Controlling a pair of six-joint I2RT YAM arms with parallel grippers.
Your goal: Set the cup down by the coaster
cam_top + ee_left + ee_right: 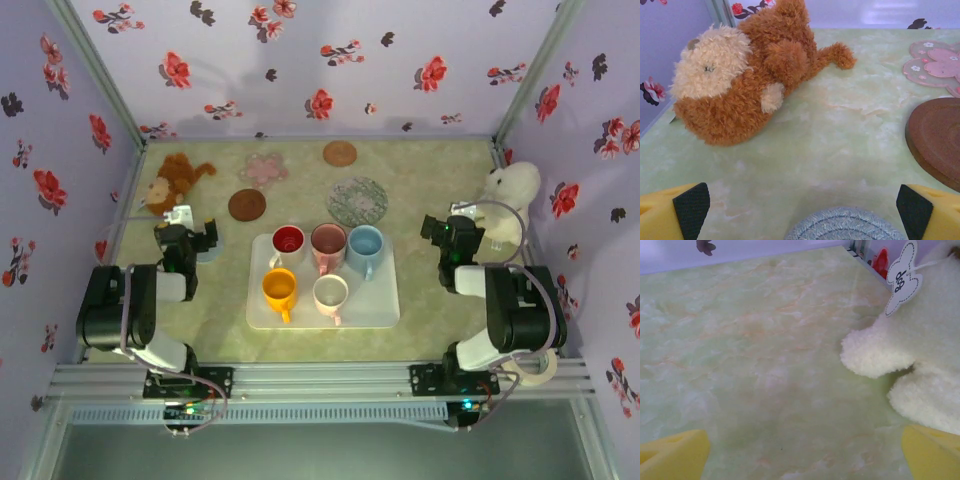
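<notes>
Right now the left pincer (190,242) and the right pincer (450,236) are both wide apart and hold nothing. From above, five cups (328,240) sit on the white tray (385,315) between the arms. The yellow cup (279,288) is on the left arm's side, and its handle seems to point back at the arms. The left wrist camera shows the brown coaster (935,145) up close.
</notes>
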